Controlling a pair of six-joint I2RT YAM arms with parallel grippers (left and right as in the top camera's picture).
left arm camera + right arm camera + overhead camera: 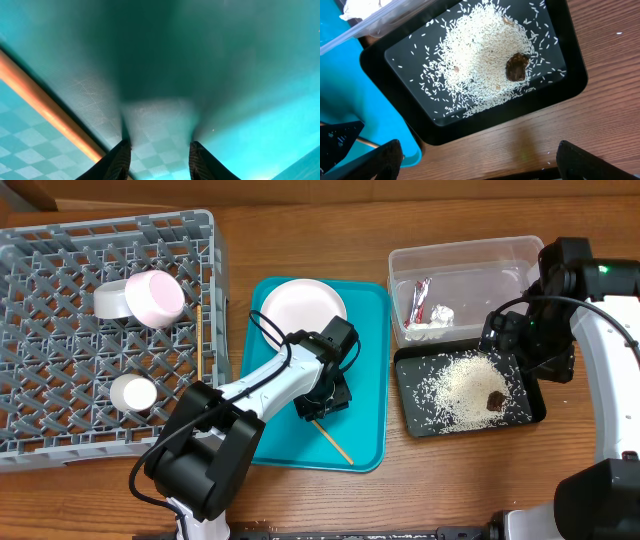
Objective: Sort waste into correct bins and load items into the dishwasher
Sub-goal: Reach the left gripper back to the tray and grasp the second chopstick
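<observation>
Overhead – where's L gripper (318,405)?
– Mid-frame on teal tray (370,410); jaws narrow, empty, chopstick (45,107) just below.
– R gripper (475,160)?
– Jaws wide at frame right, over black tray's upper right.

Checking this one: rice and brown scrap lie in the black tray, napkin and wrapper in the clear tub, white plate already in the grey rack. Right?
Not quite: the white plate is not in the grey rack; the overhead view shows it on the teal tray. The rest holds.
</observation>
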